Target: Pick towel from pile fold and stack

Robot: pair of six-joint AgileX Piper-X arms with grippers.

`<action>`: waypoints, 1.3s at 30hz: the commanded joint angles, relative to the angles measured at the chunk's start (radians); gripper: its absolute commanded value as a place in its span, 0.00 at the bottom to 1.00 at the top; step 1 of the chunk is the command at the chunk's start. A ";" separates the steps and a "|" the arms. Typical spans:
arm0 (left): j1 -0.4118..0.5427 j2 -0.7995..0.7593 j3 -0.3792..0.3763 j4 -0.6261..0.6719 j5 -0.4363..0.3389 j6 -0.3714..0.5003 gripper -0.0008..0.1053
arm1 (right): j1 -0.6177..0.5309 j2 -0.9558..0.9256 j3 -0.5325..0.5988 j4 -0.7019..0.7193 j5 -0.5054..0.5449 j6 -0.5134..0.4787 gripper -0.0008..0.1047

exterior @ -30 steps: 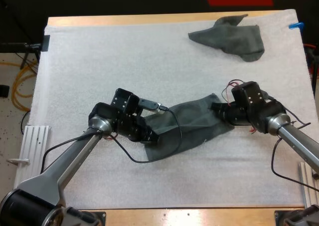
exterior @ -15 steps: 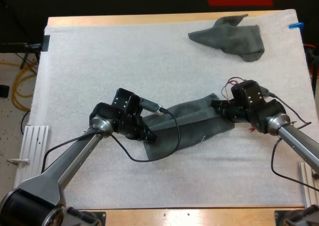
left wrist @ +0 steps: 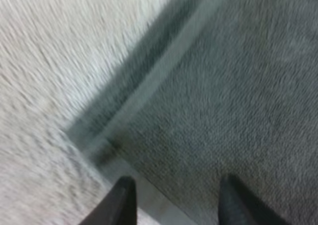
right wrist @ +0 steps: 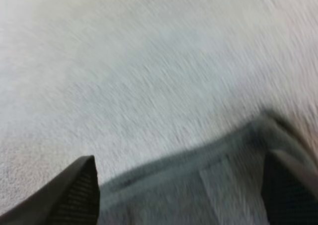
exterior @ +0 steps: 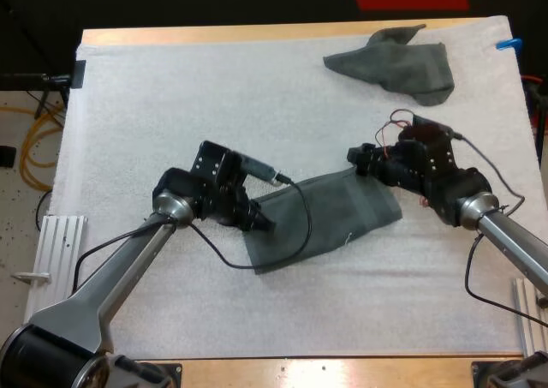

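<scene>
Right tool (exterior: pixel 354 161) shifted to towel (exterior: pixel 334 221) far edge (fingers apart); open mat (exterior: pixel 171 105) beyond.

Bright even overhead light, pale mat (exterior: pixel 171 105), soft shadow along towel (left wrist: pixel 238 111) edge

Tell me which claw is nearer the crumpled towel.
Right. The right claw sits at the flat towel's right corner, nearer the crumpled towel; the left claw sits at the flat towel's left edge.
</scene>
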 commanded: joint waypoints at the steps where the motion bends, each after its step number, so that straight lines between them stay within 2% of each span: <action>1: -0.002 -0.017 -0.031 0.015 -0.033 0.019 0.36 | 0.001 -0.018 -0.022 -0.011 -0.011 -0.070 0.63; 5: -0.002 -0.083 -0.065 0.045 -0.100 0.052 0.36 | 0.001 -0.066 -0.054 0.045 0.025 -0.228 0.63; 7: -0.002 -0.146 -0.072 0.055 -0.144 0.054 0.36 | 0.001 -0.107 -0.077 0.112 0.074 -0.315 0.63; 11: -0.002 -0.274 -0.071 0.069 -0.173 0.034 0.36 | 0.001 -0.177 -0.097 0.216 0.136 -0.400 0.63; 14: -0.002 -0.401 -0.071 0.081 -0.172 -0.020 0.36 | 0.001 -0.234 -0.109 0.301 0.182 -0.437 0.63; 20: -0.002 -0.642 -0.071 0.081 -0.108 -0.199 0.36 | 0.001 -0.337 -0.112 0.426 0.223 -0.448 0.63; 25: -0.002 -0.780 -0.071 0.114 0.028 -0.379 0.36 | 0.001 -0.394 -0.112 0.506 0.223 -0.448 0.63; 28: -0.002 -0.825 -0.071 0.176 0.094 -0.442 0.38 | 0.001 -0.402 -0.112 0.537 0.221 -0.448 0.63; 31: -0.002 -0.866 -0.071 0.220 0.126 -0.449 0.38 | 0.001 -0.394 -0.112 0.552 0.221 -0.462 0.63; 35: -0.002 -0.912 -0.071 0.221 0.128 -0.468 0.38 | -0.021 -0.363 -0.112 0.554 0.218 -0.465 0.63; 39: -0.002 -0.926 -0.071 0.244 0.131 -0.490 0.41 | -0.111 -0.298 -0.112 0.554 0.134 -0.465 0.63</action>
